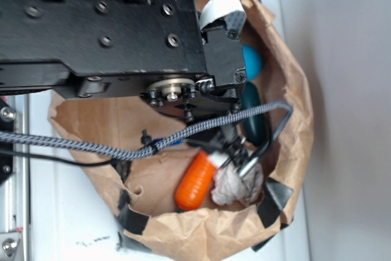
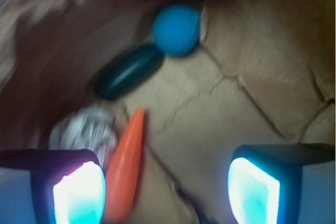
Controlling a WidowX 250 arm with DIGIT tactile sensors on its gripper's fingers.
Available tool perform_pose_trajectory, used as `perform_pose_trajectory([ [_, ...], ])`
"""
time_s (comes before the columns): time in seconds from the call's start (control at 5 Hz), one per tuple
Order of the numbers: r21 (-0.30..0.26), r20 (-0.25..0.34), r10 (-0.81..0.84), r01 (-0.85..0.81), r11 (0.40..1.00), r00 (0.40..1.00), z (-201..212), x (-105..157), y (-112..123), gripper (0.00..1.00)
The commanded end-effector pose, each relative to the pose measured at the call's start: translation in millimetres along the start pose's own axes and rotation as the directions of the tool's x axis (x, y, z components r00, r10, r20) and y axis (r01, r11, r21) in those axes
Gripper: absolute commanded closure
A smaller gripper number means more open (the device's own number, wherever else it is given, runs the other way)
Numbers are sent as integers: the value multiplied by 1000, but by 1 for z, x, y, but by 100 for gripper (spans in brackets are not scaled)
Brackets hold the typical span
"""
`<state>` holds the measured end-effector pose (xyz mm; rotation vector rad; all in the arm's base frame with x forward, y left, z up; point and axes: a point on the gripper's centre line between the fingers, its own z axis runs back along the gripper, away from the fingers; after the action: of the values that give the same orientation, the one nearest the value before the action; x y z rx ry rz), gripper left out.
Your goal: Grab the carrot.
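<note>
Glossy tapered carrot (image 2: 126,169) lies on creased brown paper bag (image 2: 252,77).

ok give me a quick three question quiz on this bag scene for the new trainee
1. True or false: the carrot lies fully between the jaws of the gripper.
2. In the wrist view, which thing touches the blue ball?
A. the carrot
B. the dark green oblong
C. the crumpled ball
3. Fill in: everything lies inside a brown paper ____.

Key:
1. False. The jaws stand open and the carrot lies beside the left-hand pad in the wrist view, not centred in the gap.
2. B
3. bag
</note>
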<state>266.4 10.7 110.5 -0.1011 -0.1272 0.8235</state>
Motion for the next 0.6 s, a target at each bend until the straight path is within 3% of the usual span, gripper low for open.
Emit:
perform_pose_trajectory([
  [0.0,-26,22,-135,135,990,991,-18,-21,6,0],
  [0.4,-32,7,-142,143,989,990,-31,-37,-14,0],
])
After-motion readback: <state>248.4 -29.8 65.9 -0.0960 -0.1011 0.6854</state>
